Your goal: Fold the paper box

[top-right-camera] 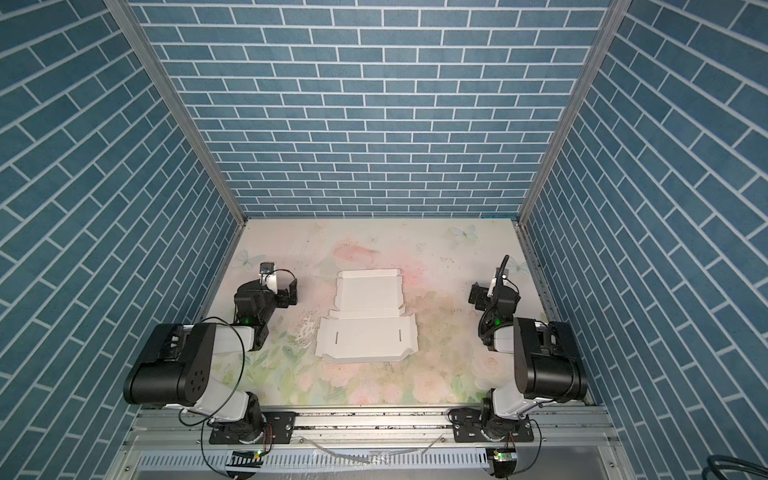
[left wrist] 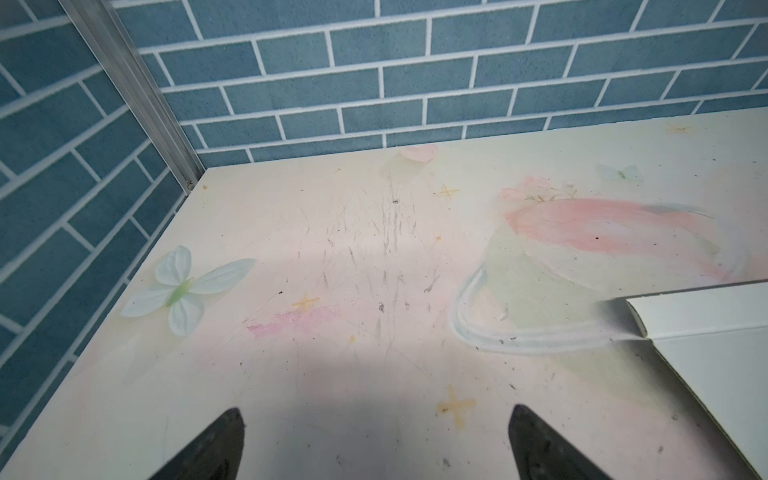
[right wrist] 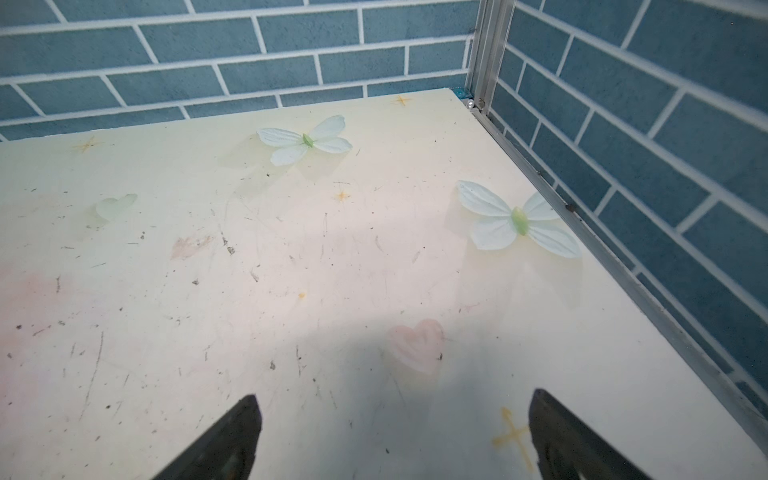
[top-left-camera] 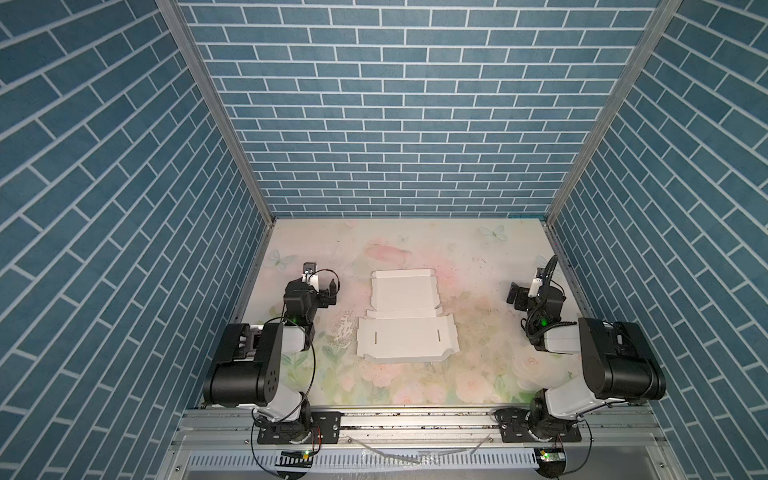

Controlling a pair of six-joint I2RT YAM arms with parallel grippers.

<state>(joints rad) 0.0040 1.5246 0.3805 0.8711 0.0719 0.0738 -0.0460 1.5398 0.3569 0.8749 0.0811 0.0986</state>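
Found the box point(top-left-camera: 405, 320) lying flat and unfolded near the middle of the counter point(top-left-camera: 469, 257) in both top views, flaps spread out. Made out two thin slots in the nearer panel. Could not sort the smaller tabs and creases at that range, white on a pale print.

Saw the left pincer point(top-left-camera: 328, 293) well to the left of the box and the right pincer point(top-left-camera: 517, 297) well to its right, neither touching it. Could hardly read either from above: small, dark, partly masked by wrist and cable.

Read them better in the wrist views. Saw the left pincer point(left wrist: 376, 415) spread wide with nothing in it, only scuffed counter between the fingers point(left wrist: 216, 453). Caught just the tips, the rest cut off by the frame edge. Caught one corner of the box point(left wrist: 706, 328) in that view too, a flap edge casting a shadow, the remainder running out of frame.

Saw the right pincer point(right wrist: 395, 399) likewise spread wide and empty, again only two dark tips in frame, over scuffed counter near the corner of the walls point(right wrist: 623, 124).
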